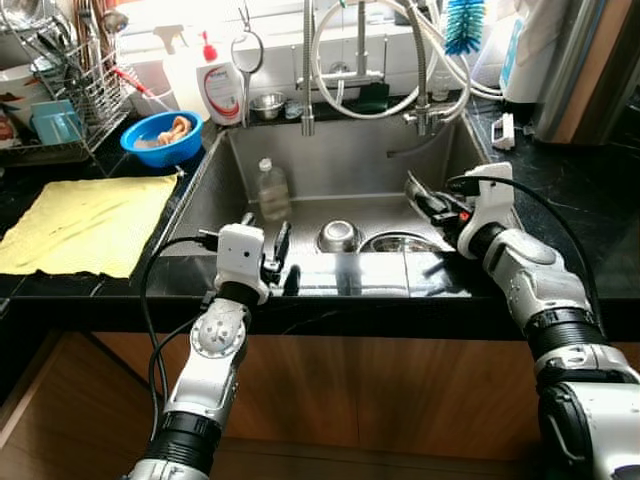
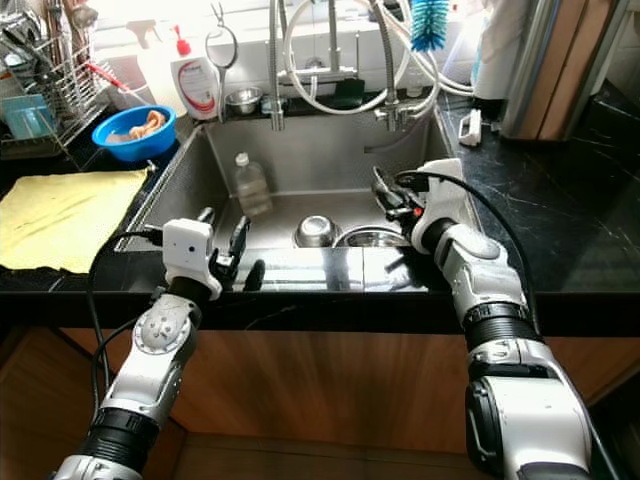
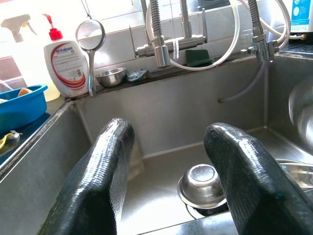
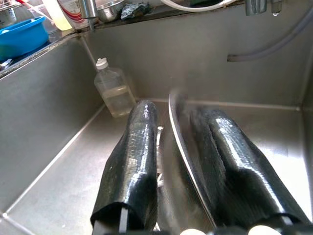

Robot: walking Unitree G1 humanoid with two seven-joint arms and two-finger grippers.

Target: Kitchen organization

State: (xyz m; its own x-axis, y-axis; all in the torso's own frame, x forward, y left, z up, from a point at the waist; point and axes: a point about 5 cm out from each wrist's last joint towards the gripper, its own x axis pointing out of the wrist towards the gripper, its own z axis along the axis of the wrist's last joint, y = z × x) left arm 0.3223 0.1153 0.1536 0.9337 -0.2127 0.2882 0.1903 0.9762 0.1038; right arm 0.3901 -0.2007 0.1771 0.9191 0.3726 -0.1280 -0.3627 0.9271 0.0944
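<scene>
My right gripper hangs over the right side of the steel sink, partly open, letting go of the rim of a thin steel plate on edge. The plate's rim runs between the two black fingers. Below it in the basin lie a small upturned steel bowl and a flat steel dish. A clear bottle with a white cap stands at the basin's left wall. My left gripper is open at the sink's front edge, holding nothing, pointing toward the small bowl.
Left of the sink lie a yellow cloth, a blue bowl and a dish rack. A soap bottle, strainer and faucet hoses line the back ledge. A blue brush hangs at the back right over the black counter.
</scene>
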